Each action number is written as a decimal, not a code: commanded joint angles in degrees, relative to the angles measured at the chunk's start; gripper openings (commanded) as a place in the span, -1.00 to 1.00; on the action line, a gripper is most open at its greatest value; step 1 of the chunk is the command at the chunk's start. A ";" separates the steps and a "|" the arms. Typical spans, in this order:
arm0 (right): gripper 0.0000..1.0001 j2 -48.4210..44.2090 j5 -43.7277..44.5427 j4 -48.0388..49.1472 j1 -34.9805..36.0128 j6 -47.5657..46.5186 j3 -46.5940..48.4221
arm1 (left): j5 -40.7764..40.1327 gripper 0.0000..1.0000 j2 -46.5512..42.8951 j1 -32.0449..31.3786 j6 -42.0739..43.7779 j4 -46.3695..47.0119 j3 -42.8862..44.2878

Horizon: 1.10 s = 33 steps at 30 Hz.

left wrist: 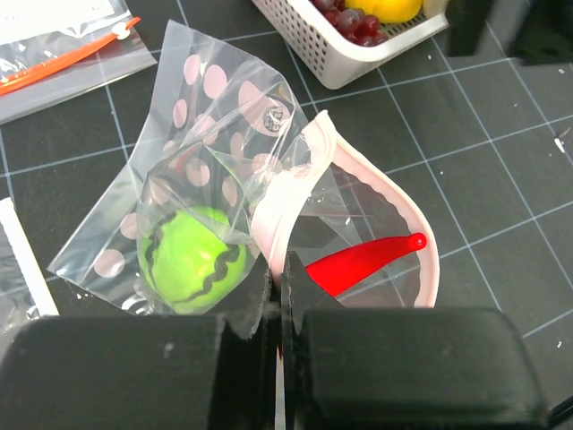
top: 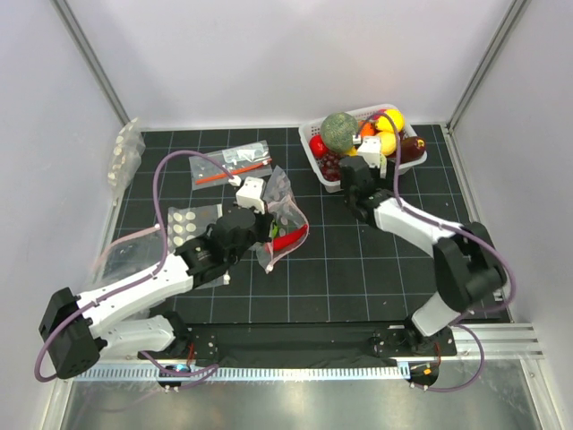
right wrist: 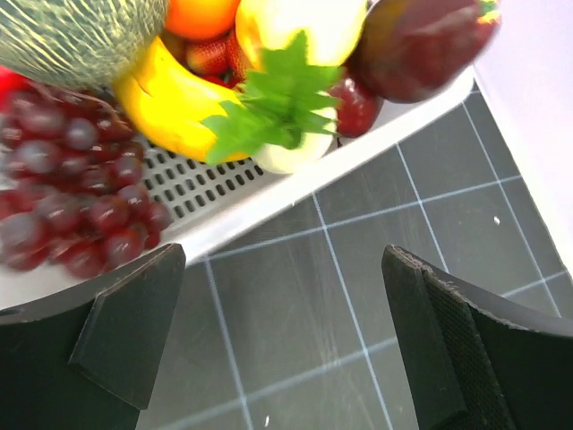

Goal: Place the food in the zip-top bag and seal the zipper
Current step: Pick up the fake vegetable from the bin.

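At the middle of the surface: the zip-top bag [top: 285,215] is held up crumpled by the left tool above the black gridded surface [top: 358,278]. It is clear plastic with pink round dots.
Zipper: the pink strip [left wrist: 288,193] is unsealed, and its two sides bow apart into an open loop at the bag's mouth.
Red chili [left wrist: 363,260]: it lies in the open mouth with its pointed tip toward the right, inside the pink loop.
Green round fruit [left wrist: 192,260]: it sits deeper inside the bag, seen through the dotted plastic, bright green with a dark wavy line around it.
Left tool [left wrist: 279,291]: its fingers are pressed together, pinching the bag's plastic at the mouth between the green fruit and the chili.
Right tool [right wrist: 285,269]: its fingers are spread wide with nothing between them. It hangs over bare surface just in front of the basket's near wall.
Basket [right wrist: 269,206]: white and slotted, it stands toward the far right corner of the surface, well apart from the bag.
Basket contents: dark red grapes [right wrist: 72,206], a yellow banana [right wrist: 170,107] and a netted green melon [right wrist: 72,31] are piled with other glossy fruit.
Far left part of the surface: a clear bag with an orange-red stick [top: 235,166] lies flat, far of the zip-top bag.
Left of the zip-top bag: a dotted bag [top: 190,224] lies flat, partly under the left arm.
Far left edge: a small pile of clear bags [top: 125,154] leans at the wall.
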 commanded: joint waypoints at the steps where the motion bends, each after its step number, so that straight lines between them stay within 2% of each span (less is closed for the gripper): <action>1: 0.99 6.32 4.18 7.31 -1.56 -5.58 6.14 | -0.17 -1.00 0.69 -0.04 -0.69 1.71 1.61; 12: 0.99 18.91 4.62 14.35 -5.53 -11.91 16.95 | 1.94 -0.99 1.40 -0.04 -1.83 1.53 1.97; 18: 0.95 22.95 3.47 8.65 -6.76 -9.81 23.11 | 2.03 -1.00 1.31 -0.04 -1.92 1.36 2.14; 26: 0.86 24.98 3.12 1.43 -9.48 -1.46 24.17 | 2.21 -1.00 1.05 -0.13 -2.01 1.36 1.97; 27: 0.83 25.07 3.03 1.43 -9.57 -1.45 24.00 | 2.03 -1.00 1.05 -0.04 -2.01 1.18 1.97; 30: 0.54 25.16 2.41 1.52 -9.66 -1.98 24.09 | 2.03 -1.00 0.87 -0.04 -1.92 1.27 1.88; 31: 0.31 24.81 2.24 1.52 -9.66 -1.98 23.91 | 2.21 -1.00 0.87 -0.04 -2.00 1.27 1.88; 33: 0.16 22.53 2.15 2.74 -9.66 -2.50 22.86 | 2.47 -1.00 0.96 -0.04 -2.01 1.27 2.05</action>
